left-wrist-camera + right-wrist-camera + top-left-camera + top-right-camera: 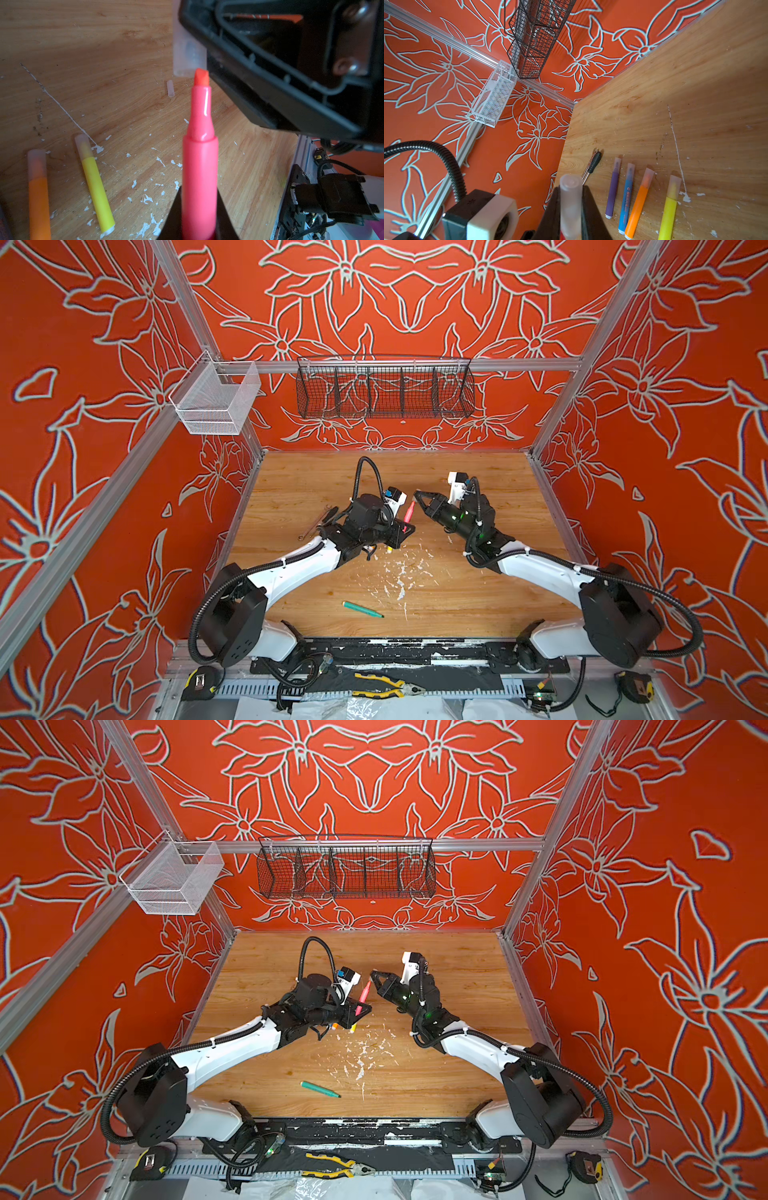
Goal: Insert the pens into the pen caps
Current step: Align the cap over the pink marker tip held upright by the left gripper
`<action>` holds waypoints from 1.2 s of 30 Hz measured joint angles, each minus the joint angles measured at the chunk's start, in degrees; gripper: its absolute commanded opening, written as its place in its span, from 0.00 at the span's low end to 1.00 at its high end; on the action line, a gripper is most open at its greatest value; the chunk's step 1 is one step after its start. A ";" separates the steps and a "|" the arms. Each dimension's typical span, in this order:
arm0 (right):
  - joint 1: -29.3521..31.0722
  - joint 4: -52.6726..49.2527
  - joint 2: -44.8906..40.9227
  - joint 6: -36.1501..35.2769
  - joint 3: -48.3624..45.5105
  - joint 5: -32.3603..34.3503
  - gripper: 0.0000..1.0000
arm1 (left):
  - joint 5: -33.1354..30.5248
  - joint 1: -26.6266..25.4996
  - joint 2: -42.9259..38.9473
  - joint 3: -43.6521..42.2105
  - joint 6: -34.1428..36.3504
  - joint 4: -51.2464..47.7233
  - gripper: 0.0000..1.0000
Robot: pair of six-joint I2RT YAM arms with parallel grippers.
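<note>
While the left pincer (199,199) clamps the pink pen (200,162), its tip seemingly touches the cap (187,52) rim (right pincer (570,193) clenched on it).

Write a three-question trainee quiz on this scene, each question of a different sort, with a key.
1. Multiple choice: what does the right gripper grip?
A) a pen cap
B) a screwdriver
C) nothing
2. True or false: the left gripper holds the green pen.
3. Fill in: in the right wrist view, ___ capped pens lie in a row on the table.

Key
1. A
2. False: it holds the pink-red pen, whose tip points at the cap's mouth.
3. four: purple, blue, orange, yellow.
</note>
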 measured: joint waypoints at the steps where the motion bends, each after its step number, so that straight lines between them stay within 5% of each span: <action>1: 0.00 -0.02 -0.07 0.00 0.00 0.00 0.03 | 0.00 0.00 0.00 0.00 0.02 0.00 0.00; 36: 1.57 1.81 -1.40 1.55 -1.99 0.37 0.03 | -0.66 -0.26 0.07 0.00 0.07 -1.38 0.00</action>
